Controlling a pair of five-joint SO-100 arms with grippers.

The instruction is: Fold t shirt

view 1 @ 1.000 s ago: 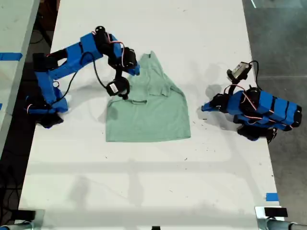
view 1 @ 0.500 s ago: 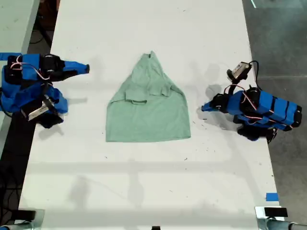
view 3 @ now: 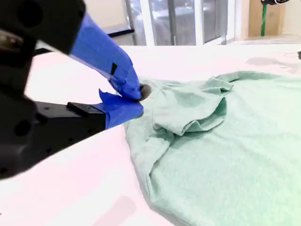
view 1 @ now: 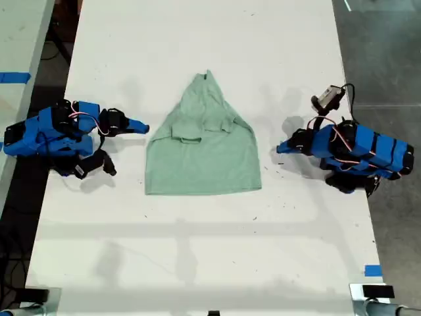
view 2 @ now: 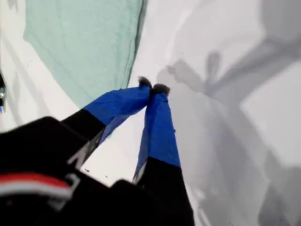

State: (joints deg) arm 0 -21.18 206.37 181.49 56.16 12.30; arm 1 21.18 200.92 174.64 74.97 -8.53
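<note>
Swung back in, my second gripper [view 1: 141,125] sits clenched, empty, just beside the half-folded t shirt [view 1: 200,155], my first gripper [view 1: 281,147] pinched shut beyond its opposite edge; I'd open wide and pinch the hem squarely.

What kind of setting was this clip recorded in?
Probably a lab or workshop bench set up for robot trials. A long white table carries two small blue arms facing a t shirt, blue tape marks sit at its edge, and the second wrist view shows large windows behind.
</note>
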